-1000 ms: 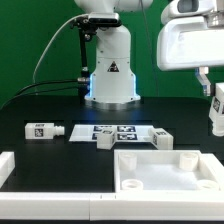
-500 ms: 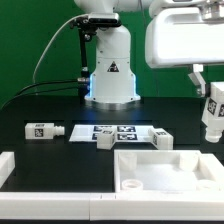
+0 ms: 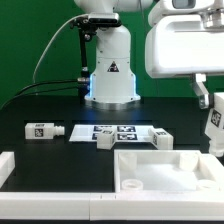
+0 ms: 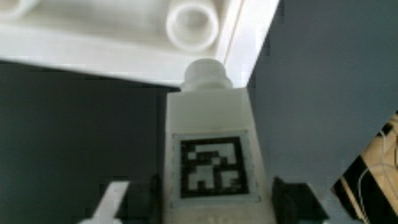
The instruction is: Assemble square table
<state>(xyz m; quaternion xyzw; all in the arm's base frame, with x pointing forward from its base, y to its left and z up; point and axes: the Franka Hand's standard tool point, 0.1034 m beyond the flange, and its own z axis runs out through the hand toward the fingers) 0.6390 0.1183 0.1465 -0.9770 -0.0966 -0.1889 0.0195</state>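
White tagged leg [image 3: 214,125] clamped in the narrowed gripper [image 4: 210,205] at three o'clock of the exterior view, long axis upright, peg end down, just above the three-o'clock rim of the tray top [image 3: 165,172]. Round sockets at that tray's corners. Black table [image 3: 30,110] open toward nine o'clock around one spare leg [image 3: 45,130].

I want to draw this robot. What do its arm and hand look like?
The arm is white and rounded, with a black triangle sign on its base, a blue glow below and a black cable alongside. The gripper is a big white box with dark fingers.
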